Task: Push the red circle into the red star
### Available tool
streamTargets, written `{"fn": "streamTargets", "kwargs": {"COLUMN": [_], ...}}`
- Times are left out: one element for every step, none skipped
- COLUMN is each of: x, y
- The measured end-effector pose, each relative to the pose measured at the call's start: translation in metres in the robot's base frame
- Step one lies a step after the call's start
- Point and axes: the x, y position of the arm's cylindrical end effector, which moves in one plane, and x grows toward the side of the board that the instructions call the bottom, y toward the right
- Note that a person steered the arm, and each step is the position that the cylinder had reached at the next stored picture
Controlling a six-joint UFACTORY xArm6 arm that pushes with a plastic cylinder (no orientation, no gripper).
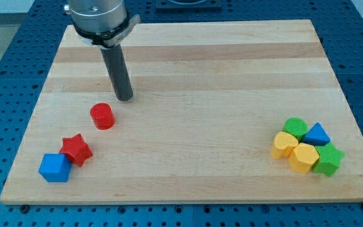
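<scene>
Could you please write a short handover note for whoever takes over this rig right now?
Tool: no gripper; my tip rests on the board just above and to the view's right of the red circle, apart from it.
Things: the red star lies below and to the view's left of the circle, touching a blue block.
Done: tip lined up behind the circle.
Left: push the circle down-left across the gap into the star.

The arm's housing [98, 16] is running off the view's top edge. In the right-hand cluster, the green block [295, 126] is sitting partly hidden behind its neighbours, shape unclear.
</scene>
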Motion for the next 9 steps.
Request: {"fn": "streamTargets", "kwargs": {"x": [0.013,0.025,0.028,0.029,0.030,0.035,0.044,0.054,0.061], "y": [0.000,-0.003,-0.016,-0.034,-0.043,-0.049,-0.053,-0.058,-0.064]}}
